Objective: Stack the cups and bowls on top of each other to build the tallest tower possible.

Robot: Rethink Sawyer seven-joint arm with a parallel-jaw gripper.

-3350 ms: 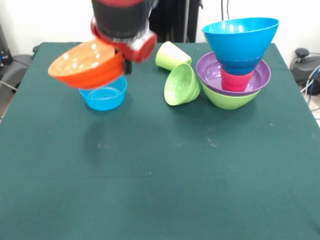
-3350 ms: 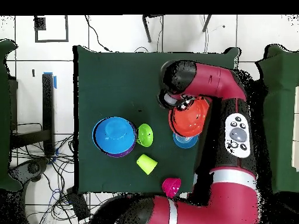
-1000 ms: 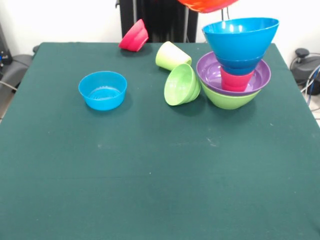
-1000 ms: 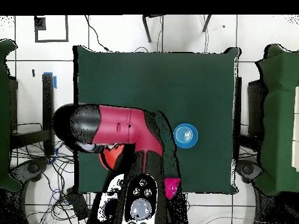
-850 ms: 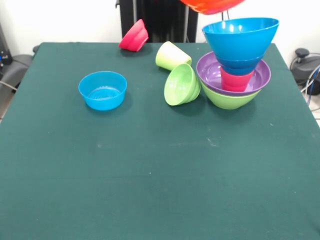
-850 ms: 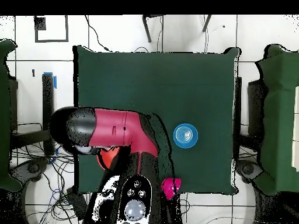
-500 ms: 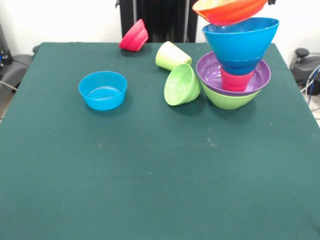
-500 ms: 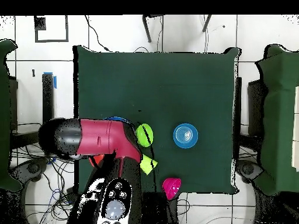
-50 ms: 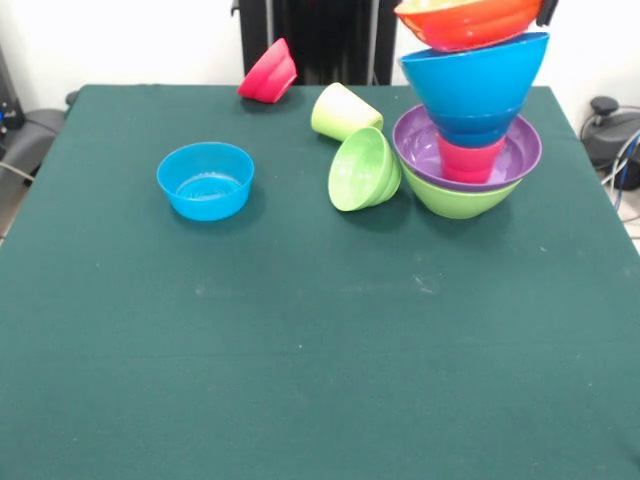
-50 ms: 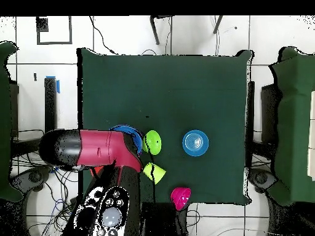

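Observation:
The tower stands at the far right in the front view: a large lime-green bowl (image 9: 458, 198), a purple bowl (image 9: 512, 152), a red cup (image 9: 470, 160) and a large light blue bowl (image 9: 475, 80), which leans a little. An orange bowl (image 9: 468, 20) sits in the blue bowl's mouth at the top edge. My gripper (image 9: 545, 10) shows only as a dark piece by the orange bowl's right rim; its grip is hidden. In the overhead view the red arm (image 10: 92, 149) covers the tower except a blue rim (image 10: 126, 129).
A small light blue bowl (image 9: 205, 180) (image 10: 195, 142) stands upright at the left. A small lime-green bowl (image 9: 362, 168) (image 10: 152, 142) and a lime-green cup (image 9: 343, 110) (image 10: 154, 172) lie on their sides beside the tower. A pink-red bowl (image 9: 268, 72) (image 10: 180, 197) tilts at the far table edge.
The orange bowl has travelled from the left side to above the tower and come down into the large blue bowl, which has tipped slightly. The arm swung across the overhead view.

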